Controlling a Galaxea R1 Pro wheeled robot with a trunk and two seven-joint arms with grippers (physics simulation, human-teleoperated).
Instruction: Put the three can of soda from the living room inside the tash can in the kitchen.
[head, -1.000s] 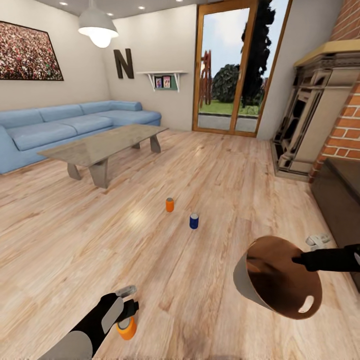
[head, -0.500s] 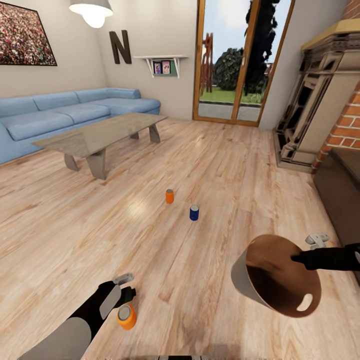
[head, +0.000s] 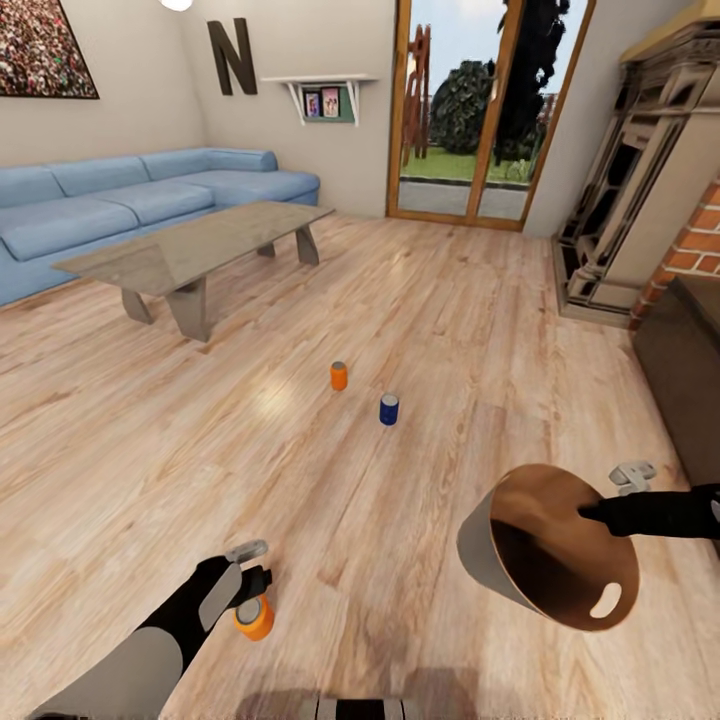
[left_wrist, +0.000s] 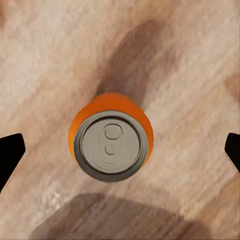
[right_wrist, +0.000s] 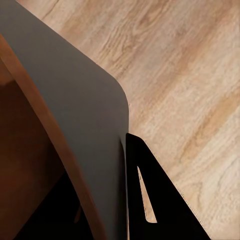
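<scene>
Wood-floored living room, seen from the head camera with both arms in the foreground. The right arm enters from the picture's edge, so most of it is cut off; its gripper meets the rim of the trash can, which hangs tilted above the floor, brown inner wall toward the camera. The right wrist view adds what the head view hides: one dark finger lies flat against the bin's grey outer wall and a second dark part shows inside the brown wall, so the claw is clenched on the rim.

The left gripper hovers directly over an orange can that stands upright on the floor. In the head view the fingers partly mask the can; the left wrist view shows its silver top whole, with the two fingertips far out at either side, apart from the can: the claw is released.

Farther off, a second orange can and a blue can stand near each other on open floor. Beyond them stand a grey low table, a blue sofa, a glass door and a fireplace, partly cut off at the right.
</scene>
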